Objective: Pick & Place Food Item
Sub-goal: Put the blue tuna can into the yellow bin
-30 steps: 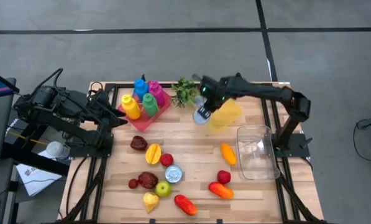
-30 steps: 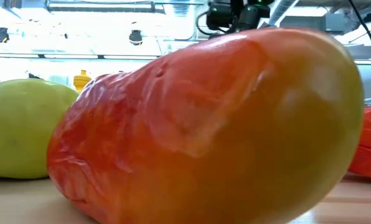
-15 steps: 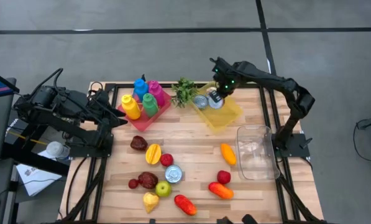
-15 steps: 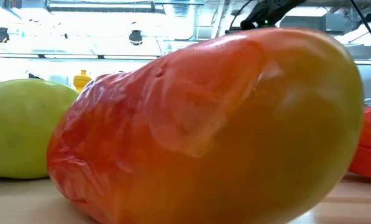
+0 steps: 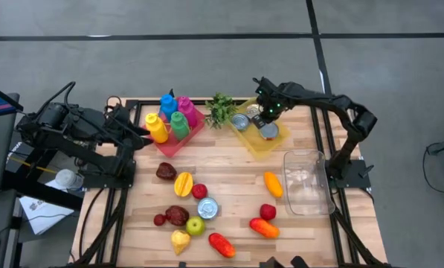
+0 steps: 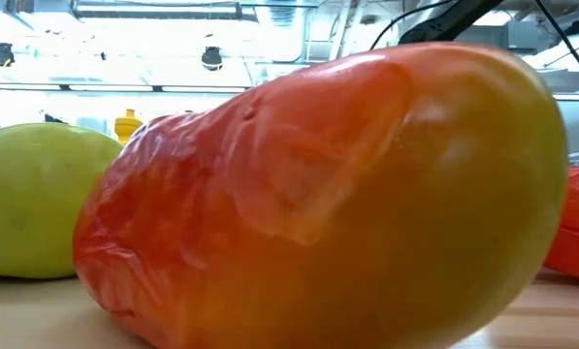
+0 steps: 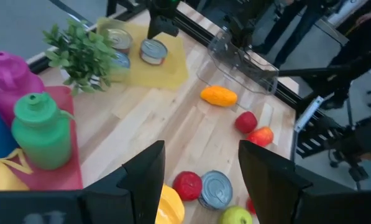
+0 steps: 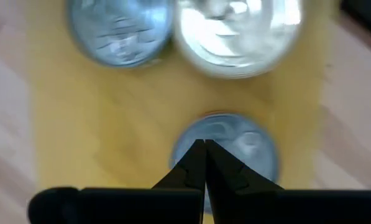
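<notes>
Three cans are seen in the yellow tray (image 5: 260, 143) at the table's far edge. The right gripper (image 5: 265, 113) is held above the nearest can (image 8: 225, 149), fingers pressed together on nothing. The left gripper (image 7: 201, 180), parted and empty, is parked at the left.

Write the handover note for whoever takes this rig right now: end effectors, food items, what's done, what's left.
Right end effector: shut, holding nothing, above the yellow tray at the table's back.
Left end effector: open, waiting at the table's left edge by the bottle rack.
Done: three cans stand in the yellow tray.
Left: one can stands on the table among the fruit. The clear container on the right holds nothing visible.
</notes>
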Available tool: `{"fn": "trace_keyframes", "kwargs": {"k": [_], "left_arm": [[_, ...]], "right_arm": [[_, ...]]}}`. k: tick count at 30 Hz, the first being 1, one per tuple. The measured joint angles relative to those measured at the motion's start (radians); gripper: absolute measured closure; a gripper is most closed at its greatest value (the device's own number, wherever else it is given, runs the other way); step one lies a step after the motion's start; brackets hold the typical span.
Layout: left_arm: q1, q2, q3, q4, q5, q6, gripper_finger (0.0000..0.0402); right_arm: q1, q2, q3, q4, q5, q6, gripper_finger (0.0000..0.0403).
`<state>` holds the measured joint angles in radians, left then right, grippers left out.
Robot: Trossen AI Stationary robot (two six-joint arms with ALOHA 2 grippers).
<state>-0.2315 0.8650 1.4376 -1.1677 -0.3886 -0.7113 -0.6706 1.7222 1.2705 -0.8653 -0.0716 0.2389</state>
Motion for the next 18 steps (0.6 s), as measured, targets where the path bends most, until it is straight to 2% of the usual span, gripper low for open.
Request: {"fn": "trace_keyframes", "kwargs": {"k": [4,8,13,18], "left_arm": [[0.000,0.000,0.000,0.000,-0.015,0.000,0.0207],[0.000,0.000,0.000,0.000,-0.015,0.002,0.0207],[0.000,-0.003,0.000,-0.010,0.033,0.027,0.0207],[0.000,0.003,0.000,-0.062,0.174,0.033,0.0207]], "right_arm": [[-0.008,-0.007,0.006,-0.034,0.012,0.000,0.0399],[0.051,-0.031,0.067,-0.124,0.016,-0.044,0.0399],[0.237,-0.061,0.153,-0.155,0.015,-0.050,0.0394],[0.474,-0.068,0.246,-0.183,0.117,0.043,0.0377]]}}
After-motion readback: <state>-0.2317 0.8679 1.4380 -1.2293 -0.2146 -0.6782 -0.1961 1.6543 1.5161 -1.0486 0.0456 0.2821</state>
